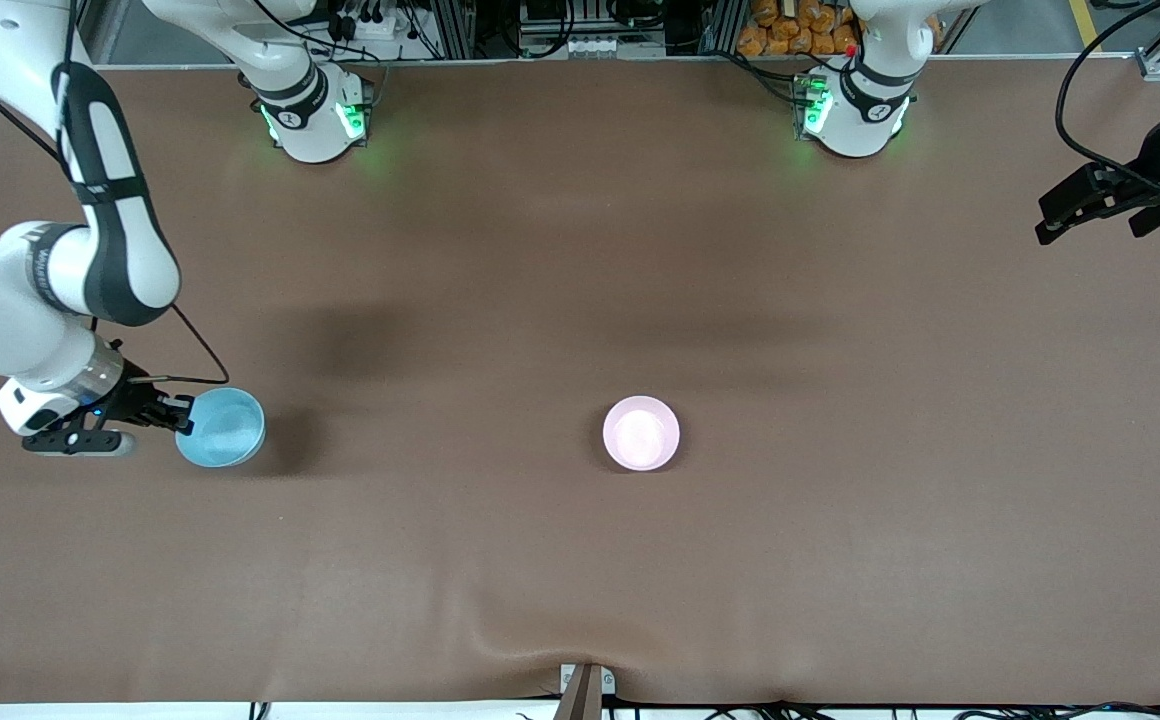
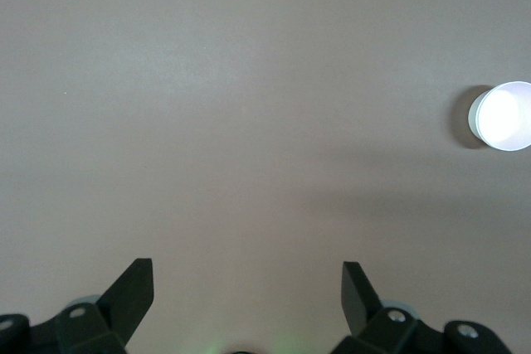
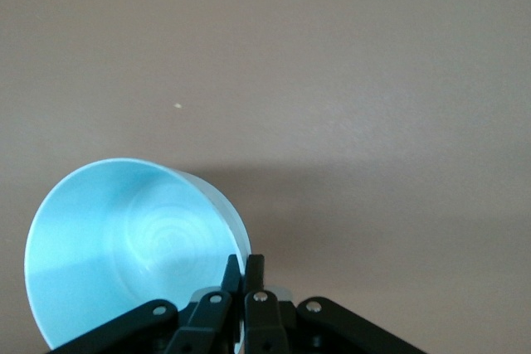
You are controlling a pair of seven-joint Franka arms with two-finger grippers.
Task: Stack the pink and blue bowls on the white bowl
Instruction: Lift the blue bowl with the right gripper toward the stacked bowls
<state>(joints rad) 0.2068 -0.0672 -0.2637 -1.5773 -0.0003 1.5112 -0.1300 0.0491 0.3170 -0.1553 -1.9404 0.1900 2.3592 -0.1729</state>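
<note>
My right gripper [image 1: 183, 420] is shut on the rim of the light blue bowl [image 1: 222, 428] and holds it tilted well above the table, toward the right arm's end. In the right wrist view, my right gripper [image 3: 246, 267] pinches the blue bowl's [image 3: 124, 246] wall. The pale pink bowl [image 1: 641, 432] stands upright near the table's middle; it also shows in the left wrist view [image 2: 504, 115], washed out by glare. No separate white bowl shows; I cannot tell if one sits under the pink bowl. My left gripper [image 1: 1050, 225] waits open and empty over the left arm's end [image 2: 247, 288].
The brown table cover [image 1: 580, 560] has a wrinkle at the edge nearest the front camera, by a small bracket [image 1: 585, 690]. The arm bases [image 1: 315, 120] stand along the table's robot side.
</note>
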